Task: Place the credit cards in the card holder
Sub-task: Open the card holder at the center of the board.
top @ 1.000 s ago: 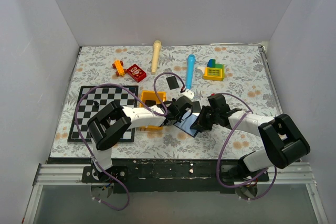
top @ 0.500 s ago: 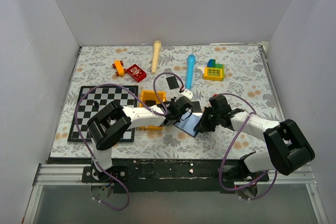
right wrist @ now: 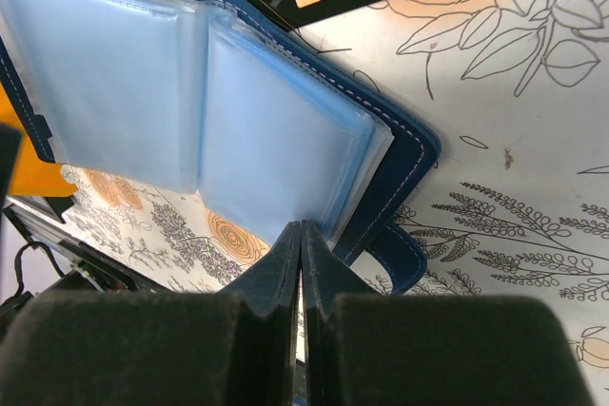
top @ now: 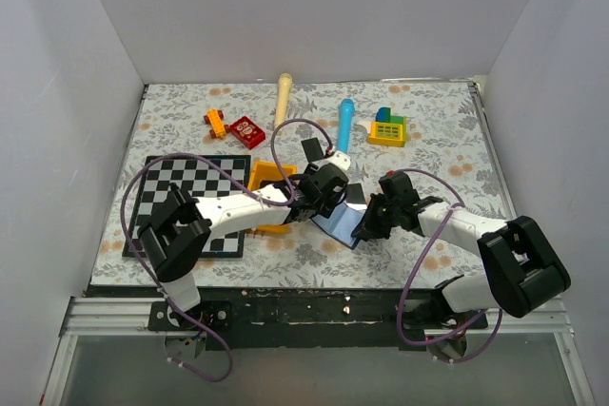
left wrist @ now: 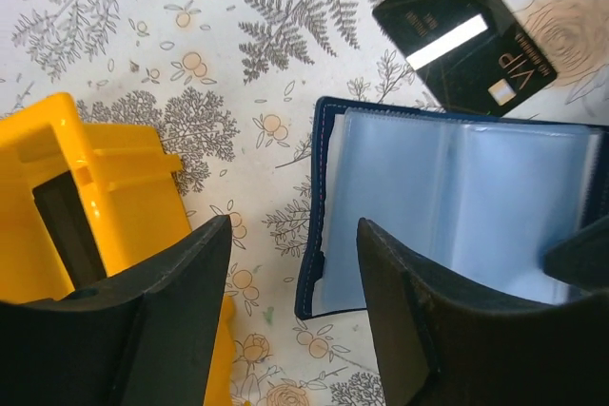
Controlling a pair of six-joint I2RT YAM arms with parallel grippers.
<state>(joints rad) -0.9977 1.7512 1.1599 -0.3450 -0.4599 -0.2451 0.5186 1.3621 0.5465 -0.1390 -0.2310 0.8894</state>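
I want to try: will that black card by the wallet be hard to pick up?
Probably: the card lies flat on the cloth, so its edges give little grip. Its glossy face looks slippery. Likely stiff.

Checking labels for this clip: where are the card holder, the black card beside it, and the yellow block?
card holder (left wrist: 447,206), left wrist view, clear blue inner pocket.
black card (left wrist: 464,35), left wrist view, white stripe.
yellow block (left wrist: 114,178), left wrist view, top face.
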